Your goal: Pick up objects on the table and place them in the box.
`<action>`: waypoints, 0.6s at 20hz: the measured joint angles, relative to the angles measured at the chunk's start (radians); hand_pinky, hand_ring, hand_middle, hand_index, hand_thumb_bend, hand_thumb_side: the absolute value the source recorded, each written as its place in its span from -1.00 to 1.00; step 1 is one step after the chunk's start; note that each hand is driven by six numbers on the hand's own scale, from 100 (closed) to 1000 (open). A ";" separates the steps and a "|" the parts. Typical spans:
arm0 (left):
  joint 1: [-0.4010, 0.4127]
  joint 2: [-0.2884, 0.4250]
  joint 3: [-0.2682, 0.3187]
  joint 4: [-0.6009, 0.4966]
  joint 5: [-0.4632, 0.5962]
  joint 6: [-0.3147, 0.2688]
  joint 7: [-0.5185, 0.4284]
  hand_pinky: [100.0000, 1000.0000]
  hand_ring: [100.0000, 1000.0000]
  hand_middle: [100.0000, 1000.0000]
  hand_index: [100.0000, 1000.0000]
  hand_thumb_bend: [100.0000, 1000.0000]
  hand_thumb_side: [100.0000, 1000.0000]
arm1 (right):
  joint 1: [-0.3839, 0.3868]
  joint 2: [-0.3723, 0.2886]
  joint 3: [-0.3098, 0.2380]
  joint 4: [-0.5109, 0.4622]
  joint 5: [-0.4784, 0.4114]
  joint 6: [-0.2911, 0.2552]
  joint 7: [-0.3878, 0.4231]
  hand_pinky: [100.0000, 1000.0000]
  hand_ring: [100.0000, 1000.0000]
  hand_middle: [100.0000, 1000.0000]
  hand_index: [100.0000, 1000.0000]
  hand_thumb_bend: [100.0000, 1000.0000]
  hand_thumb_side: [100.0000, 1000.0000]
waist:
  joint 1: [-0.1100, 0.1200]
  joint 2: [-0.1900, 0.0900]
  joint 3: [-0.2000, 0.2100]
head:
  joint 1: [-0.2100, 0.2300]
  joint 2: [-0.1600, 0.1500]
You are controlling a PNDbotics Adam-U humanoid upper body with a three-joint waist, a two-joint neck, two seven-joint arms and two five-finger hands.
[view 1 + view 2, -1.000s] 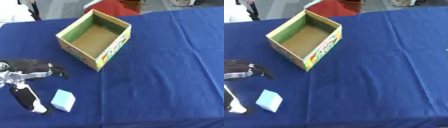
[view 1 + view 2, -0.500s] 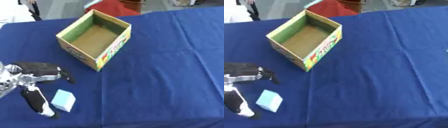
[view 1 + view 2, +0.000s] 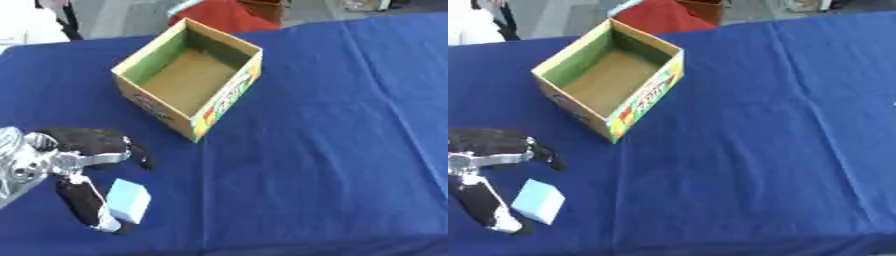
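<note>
The left hand [image 3: 83, 165] has black fingers, silver joints and a white thumb tip.

A deep blue cloth [image 3: 332, 130] covers the table. The box [image 3: 191, 77] at upper left of centre is tan cardboard, green inside its walls, with red, green and white print outside. The small block [image 3: 128, 201] at lower left is pale blue. The left hand [image 3: 83, 150] is black with silver joints.

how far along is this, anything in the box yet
Nothing looks done: the box is open and shows only its bare brown floor. In hand: the left hand sits beside the light blue block near the table's front left, thumb and fingers spread either side of it, not closed on it. Left to do: grasp the block, lift it and drop it in the box. The right hand is not in view.
</note>
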 measured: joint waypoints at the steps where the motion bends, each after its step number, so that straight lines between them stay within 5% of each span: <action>1: 0.000 -0.004 -0.002 0.000 -0.004 0.003 -0.002 0.62 0.69 0.50 0.74 0.06 -0.49 | 0.000 0.000 0.000 0.000 0.000 0.000 0.000 0.33 0.43 0.68 0.53 -1.00 1.00 | -0.001 0.000 0.000 | 0.000 0.000; 12: 0.025 -0.015 -0.004 0.005 -0.072 0.022 -0.025 0.63 0.63 0.58 0.74 0.06 -0.53 | 0.000 0.001 0.000 0.000 -0.001 0.000 0.000 0.33 0.43 0.68 0.53 -1.00 1.00 | -0.003 0.008 -0.002 | 0.002 -0.001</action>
